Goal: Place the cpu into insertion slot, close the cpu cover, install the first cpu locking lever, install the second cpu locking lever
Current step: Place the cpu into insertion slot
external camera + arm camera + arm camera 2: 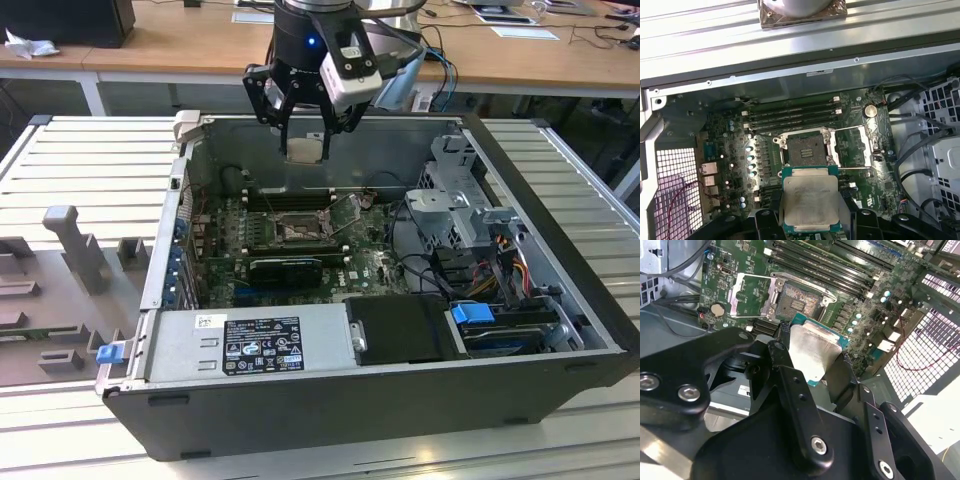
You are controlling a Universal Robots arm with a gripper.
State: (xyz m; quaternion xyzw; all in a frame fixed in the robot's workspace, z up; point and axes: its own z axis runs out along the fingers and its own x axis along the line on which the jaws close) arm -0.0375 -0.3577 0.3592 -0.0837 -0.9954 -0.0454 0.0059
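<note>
Item: cpu (810, 200), pale square chip on a green backing. It is pinched at two opposite edges between the black fingers (785, 347) of the gripper (305, 135), face upward in both wrist views.

Position: the chip is held in the air above the open computer case (400, 400), clear of the motherboard (730, 150) and not yet seated.

Item: insertion slot (805, 150), a dark-framed square socket. It is seen uncovered and unoccupied, beside the memory sticks (795, 115).

Item: cpu cover (833, 150), a silver windowed frame. It is swung open and laid back on the board next to the socket, also shown in the second wrist view (736, 296).
</note>
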